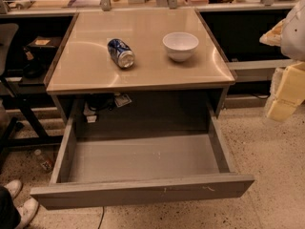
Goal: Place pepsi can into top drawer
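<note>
Plainly, the pepsi can [120,53] is not yet in hand: it lies on its side on the beige tabletop [90,73], one silver end turned toward the open drawer, well apart from the gripper [286,93]. The gripper hangs out past the table's corner, off the tabletop altogether and higher than the drawer. It is spread wide open, and it is holding nothing that we can see. A white bowl [180,46] stands upright between the gripper and the can, nearer to the gripper than the can is. The top drawer [143,191] is pulled fully out below the tabletop edge, lower than the gripper and across from it, and its grey floor is bare but for a few small white and black things at the back left. We judge that the reach comes first, and that is where trouble lies. A straight path from the gripper to the can crosses the bowl, so a low approach could knock or shove it. The can, lying on its round side, could roll at a glancing touch and run off the edge to the floor, where a small bottle [44,160] lies well beyond the drawer from the gripper. A grip across the curved wall could also slip, and a high release could bounce the can out.
</note>
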`<state>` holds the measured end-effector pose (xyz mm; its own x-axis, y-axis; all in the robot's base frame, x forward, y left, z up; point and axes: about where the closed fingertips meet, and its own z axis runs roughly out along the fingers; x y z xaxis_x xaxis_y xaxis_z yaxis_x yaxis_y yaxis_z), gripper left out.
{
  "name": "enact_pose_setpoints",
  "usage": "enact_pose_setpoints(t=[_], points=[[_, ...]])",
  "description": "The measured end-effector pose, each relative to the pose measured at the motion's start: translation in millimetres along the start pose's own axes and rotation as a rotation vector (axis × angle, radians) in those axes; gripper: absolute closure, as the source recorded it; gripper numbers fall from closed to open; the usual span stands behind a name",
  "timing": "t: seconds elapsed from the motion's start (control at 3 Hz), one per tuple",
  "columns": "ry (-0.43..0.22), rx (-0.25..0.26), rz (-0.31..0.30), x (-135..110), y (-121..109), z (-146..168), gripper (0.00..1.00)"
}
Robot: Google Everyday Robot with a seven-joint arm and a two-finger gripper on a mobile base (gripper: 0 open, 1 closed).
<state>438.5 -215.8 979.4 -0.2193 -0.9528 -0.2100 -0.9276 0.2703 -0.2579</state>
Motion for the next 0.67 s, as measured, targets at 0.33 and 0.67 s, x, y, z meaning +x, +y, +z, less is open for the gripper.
enact_pose_setpoints(t=[0.33, 0.67], points=[[0.0, 0.0, 0.0, 0.0, 0.0, 0.0, 0.0], [0.004, 0.001, 0.037, -8.8, -2.0, 2.9, 0.0]])
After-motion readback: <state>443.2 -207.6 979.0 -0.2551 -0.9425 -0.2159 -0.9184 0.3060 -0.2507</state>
